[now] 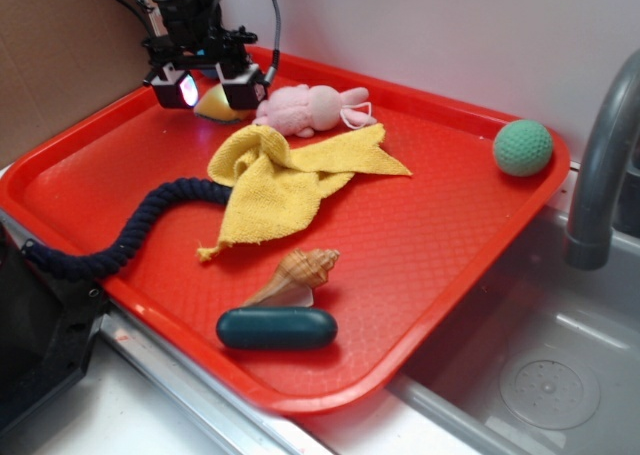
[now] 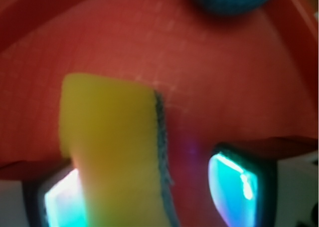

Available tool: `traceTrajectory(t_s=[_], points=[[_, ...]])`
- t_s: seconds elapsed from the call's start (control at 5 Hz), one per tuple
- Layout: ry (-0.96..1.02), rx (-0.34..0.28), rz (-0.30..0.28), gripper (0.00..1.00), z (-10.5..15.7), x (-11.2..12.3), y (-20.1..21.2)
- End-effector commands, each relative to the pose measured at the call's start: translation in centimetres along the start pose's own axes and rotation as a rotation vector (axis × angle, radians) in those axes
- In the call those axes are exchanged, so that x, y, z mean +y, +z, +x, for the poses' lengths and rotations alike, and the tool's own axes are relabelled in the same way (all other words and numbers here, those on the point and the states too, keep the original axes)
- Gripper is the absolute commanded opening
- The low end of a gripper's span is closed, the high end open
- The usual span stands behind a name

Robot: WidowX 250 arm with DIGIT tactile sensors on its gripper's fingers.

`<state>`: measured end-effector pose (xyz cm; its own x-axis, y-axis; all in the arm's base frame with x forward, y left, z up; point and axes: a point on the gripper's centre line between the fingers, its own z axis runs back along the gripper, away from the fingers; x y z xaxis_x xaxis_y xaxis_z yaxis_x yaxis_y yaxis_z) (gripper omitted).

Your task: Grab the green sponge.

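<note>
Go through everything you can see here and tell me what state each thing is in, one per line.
gripper: open, straddling the sponge
green sponge: between the fingers, touching only one
yellow cloth: crumpled, partly spread
navy rope: lying curved, trailing off the tray
shell: on its side
teal bar: lying flat
knitted ball: resting
pink toy: lying down

One sponge — one shell (whelk).

A kitchen-like setup, probably a mock one; a grey sink basin with a round drain and a grey tap sits beside a red tray; a cardboard panel backs it.
</note>
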<state>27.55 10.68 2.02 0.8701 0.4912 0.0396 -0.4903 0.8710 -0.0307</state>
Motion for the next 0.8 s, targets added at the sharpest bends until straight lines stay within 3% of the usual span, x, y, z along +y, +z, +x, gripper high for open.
traceTrajectory(t_s=[0.0,0.2,0.4,0.6], points=[[-0.031,-0.04,-0.011,0.0,-0.2,-0.1,0.4],[-0.071,-0.035,0.009,0.0,-0.3,-0.4,-0.1],[-0.181,-0.017,-0.005,0.0,-1.4,-0.2,4.6],[-0.268,-0.006,-0.033,0.0,-4.5,1.1,9.8]])
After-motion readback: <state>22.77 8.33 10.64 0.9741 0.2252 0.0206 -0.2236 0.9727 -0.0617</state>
